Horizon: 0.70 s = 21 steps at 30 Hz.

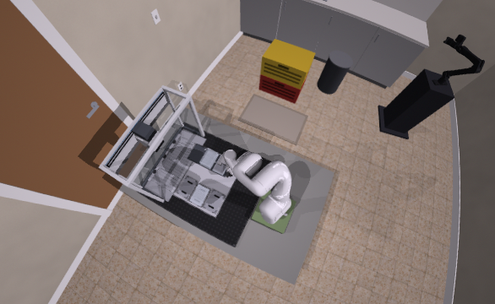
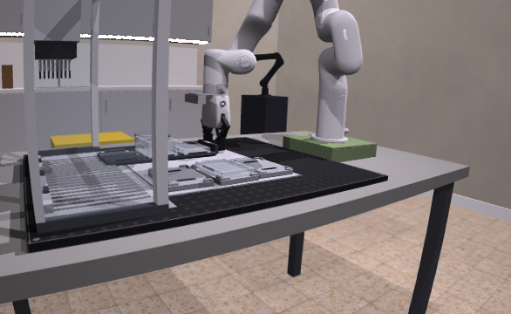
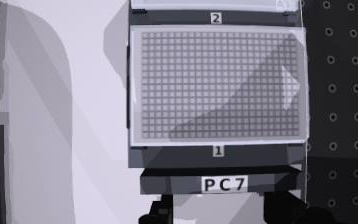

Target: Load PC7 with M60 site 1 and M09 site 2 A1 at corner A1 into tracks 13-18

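Note:
The carrier PC7 (image 1: 196, 153) (image 2: 113, 158) (image 3: 155, 158) lies on the apron, its far end at the near end of the rails (image 2: 90, 185); whether it is down in tracks is unclear. M60 (image 1: 222, 165) (image 3: 220, 85) lies on site 1 and looks flat. The clear deep block M09 (image 1: 209, 159) (image 2: 146, 146) is on site 2, mostly cut off in the wrist view. Site 3 is bare. M06 (image 1: 200, 195) (image 2: 226, 167) sits in the middle nest. My gripper (image 2: 214, 144) (image 3: 218, 202) is open, fingertips low just behind the handle (image 3: 180, 184). No lit lamp can be made out.
Nests S1 (image 1: 215, 200) (image 2: 273, 166) and S3 (image 1: 187, 186) (image 2: 181, 177) are bare, beside the carrier across a strip of apron. Posts (image 2: 160, 109) of the instrument frame stand around the rails. A pipetting head (image 1: 144, 131) (image 2: 56, 50) hangs above them.

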Each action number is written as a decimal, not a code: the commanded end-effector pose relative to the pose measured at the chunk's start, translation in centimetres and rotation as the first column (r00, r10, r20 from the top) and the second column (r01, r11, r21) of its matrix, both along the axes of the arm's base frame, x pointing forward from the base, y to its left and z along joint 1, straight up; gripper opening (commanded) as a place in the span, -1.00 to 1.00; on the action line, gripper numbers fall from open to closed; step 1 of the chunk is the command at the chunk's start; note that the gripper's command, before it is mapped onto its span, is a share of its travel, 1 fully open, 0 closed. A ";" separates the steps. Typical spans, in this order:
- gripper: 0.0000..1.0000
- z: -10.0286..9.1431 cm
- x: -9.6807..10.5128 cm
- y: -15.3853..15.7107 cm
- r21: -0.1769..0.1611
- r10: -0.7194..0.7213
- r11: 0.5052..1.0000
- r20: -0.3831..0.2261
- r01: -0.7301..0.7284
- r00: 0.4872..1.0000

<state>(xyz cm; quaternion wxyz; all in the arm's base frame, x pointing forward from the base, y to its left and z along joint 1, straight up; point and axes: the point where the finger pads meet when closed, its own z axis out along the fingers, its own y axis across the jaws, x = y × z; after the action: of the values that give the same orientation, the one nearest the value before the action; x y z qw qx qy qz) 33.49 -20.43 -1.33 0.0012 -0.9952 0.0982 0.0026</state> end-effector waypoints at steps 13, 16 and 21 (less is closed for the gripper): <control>0.62 0.1 1.5 -0.4 -0.002 0.000 1.000 0.003 0.000 1.000; 0.62 0.1 1.6 -0.4 -0.001 0.000 1.000 0.004 0.000 1.000; 0.62 0.1 2.1 -0.5 -0.001 0.000 1.000 0.004 0.000 1.000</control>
<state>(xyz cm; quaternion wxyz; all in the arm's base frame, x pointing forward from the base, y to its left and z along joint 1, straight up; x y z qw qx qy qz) 35.23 -20.78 -1.35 0.0013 -0.9951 0.0983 0.0028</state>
